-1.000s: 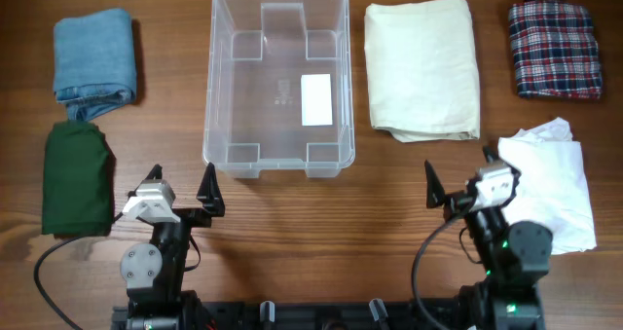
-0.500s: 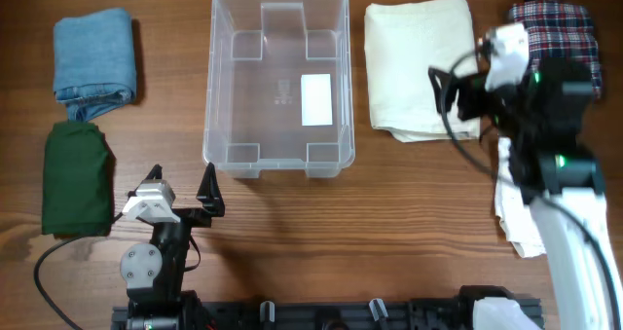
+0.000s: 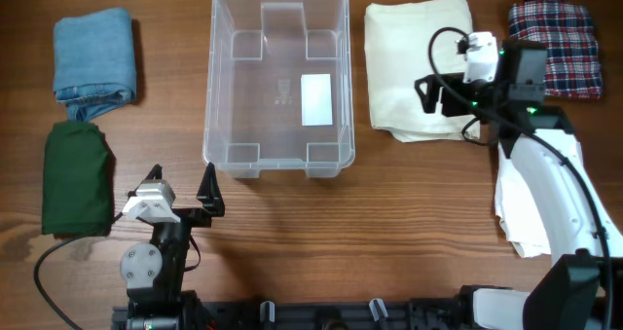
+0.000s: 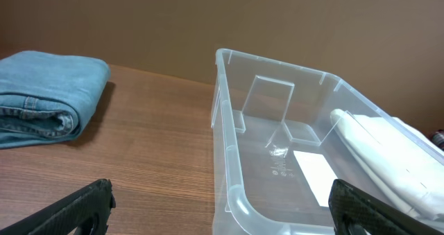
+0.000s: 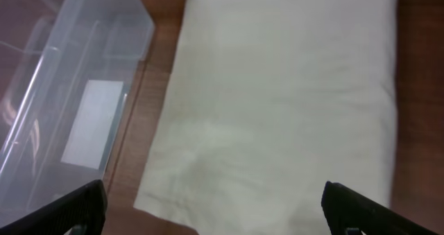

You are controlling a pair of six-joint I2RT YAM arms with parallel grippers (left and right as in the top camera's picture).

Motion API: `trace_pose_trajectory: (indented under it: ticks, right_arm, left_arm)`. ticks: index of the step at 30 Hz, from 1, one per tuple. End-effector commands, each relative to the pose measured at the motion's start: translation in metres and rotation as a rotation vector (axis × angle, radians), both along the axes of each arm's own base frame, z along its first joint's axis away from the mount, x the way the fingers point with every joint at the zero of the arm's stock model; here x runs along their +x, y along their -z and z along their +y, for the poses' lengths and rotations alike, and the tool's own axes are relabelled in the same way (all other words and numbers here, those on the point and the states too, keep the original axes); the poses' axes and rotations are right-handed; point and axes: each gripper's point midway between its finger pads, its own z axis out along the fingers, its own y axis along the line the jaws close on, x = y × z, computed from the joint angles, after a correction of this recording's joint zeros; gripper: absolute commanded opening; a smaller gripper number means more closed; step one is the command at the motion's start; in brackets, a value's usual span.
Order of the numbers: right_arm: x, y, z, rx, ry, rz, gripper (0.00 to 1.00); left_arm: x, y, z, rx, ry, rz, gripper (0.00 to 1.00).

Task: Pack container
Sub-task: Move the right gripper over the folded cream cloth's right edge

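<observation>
While my left gripper (image 3: 182, 186) rests, fingers apart, near the front left corner of the container (image 3: 263, 106), that container stands upright. My right gripper (image 5: 211, 207), fingers apart, hovers over the cream cloth (image 3: 421, 67) just right of it.

Containers: one clear tub (image 3: 278, 77) is standing in view.
Folded cloths: five are lying out, being one blue denim cloth (image 3: 93, 65), one dark green cloth (image 3: 77, 177), one cream cloth (image 3: 414, 62), one plaid cloth (image 3: 553, 48), one white cloth (image 3: 510, 225).
Grippers: two are showing, the left gripper (image 3: 182, 184) and the right gripper (image 3: 450, 94).
</observation>
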Motion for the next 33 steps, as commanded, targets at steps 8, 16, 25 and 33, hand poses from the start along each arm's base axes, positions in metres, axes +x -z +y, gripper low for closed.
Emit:
trace_pose_trajectory:
  ticks: [8,16,25,33]
  right_arm:
    - [0.045,-0.106,-0.075,-0.060,0.091,-0.093,1.00]
    - [0.074,-0.061,-0.083,0.108,-0.042,-0.046,1.00]
    - [0.080,-0.002,-0.105,0.254,-0.131,-0.011,1.00]
    - [0.081,0.045,-0.105,0.258,-0.167,0.056,1.00]
  left_arm:
    - [0.000,0.002,0.002,0.008,-0.010,0.002,1.00]
    - [0.000,0.002,0.002,0.008,-0.010,0.002,1.00]
    - [0.000,0.002,0.002,0.008,-0.010,0.002,1.00]
    - [0.000,0.002,0.002,0.008,-0.010,0.003,1.00]
